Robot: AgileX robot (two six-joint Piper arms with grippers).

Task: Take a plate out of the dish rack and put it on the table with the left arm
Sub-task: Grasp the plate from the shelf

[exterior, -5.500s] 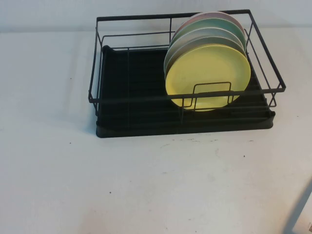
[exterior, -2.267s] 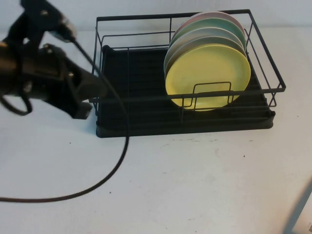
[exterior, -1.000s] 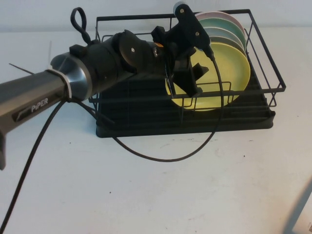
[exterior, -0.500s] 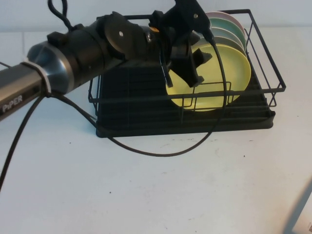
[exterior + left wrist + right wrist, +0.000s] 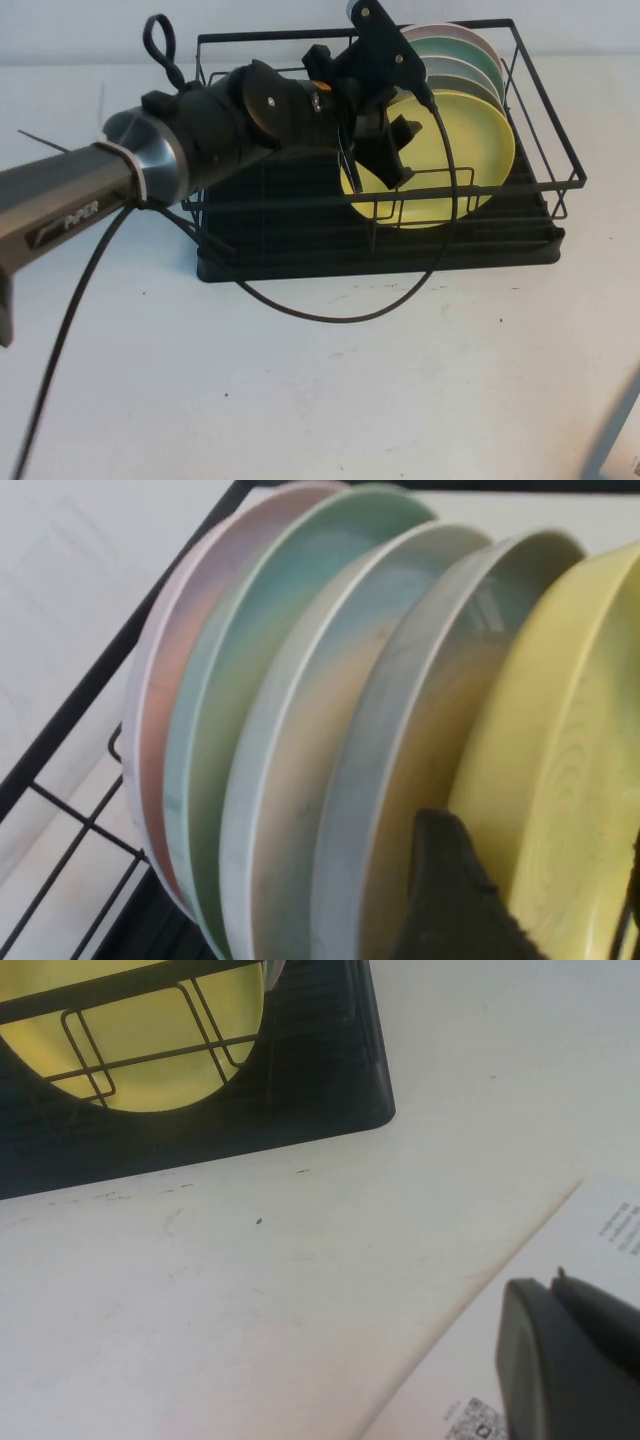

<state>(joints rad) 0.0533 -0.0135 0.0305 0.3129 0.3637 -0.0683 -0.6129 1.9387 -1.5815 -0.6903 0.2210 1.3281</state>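
Observation:
The pale yellow plate (image 5: 455,150) stands on edge at the front of a row of plates in the black wire dish rack (image 5: 545,100). My left gripper (image 5: 390,160) reaches over the rack from the left and is open at the plate's left rim. In the left wrist view one finger (image 5: 440,900) sits between the yellow plate (image 5: 570,730) and the grey plate (image 5: 400,730) behind it, and the gripper (image 5: 540,865) straddles the yellow rim. My right gripper (image 5: 575,1360) is shut and empty, low over the white table (image 5: 300,400) at the near right.
Grey (image 5: 468,86), pale (image 5: 455,68), green (image 5: 472,50) and pink (image 5: 440,28) plates stand behind the yellow one. The rack's left half holds no plates. The arm's black cable (image 5: 330,318) loops onto the table. A printed paper sheet (image 5: 600,1230) lies by the right gripper.
My left arm came in from the left and reached over the rack to the yellow plate's rim. In the last half second the gripper shifted a few centimetres. The plates have not moved.

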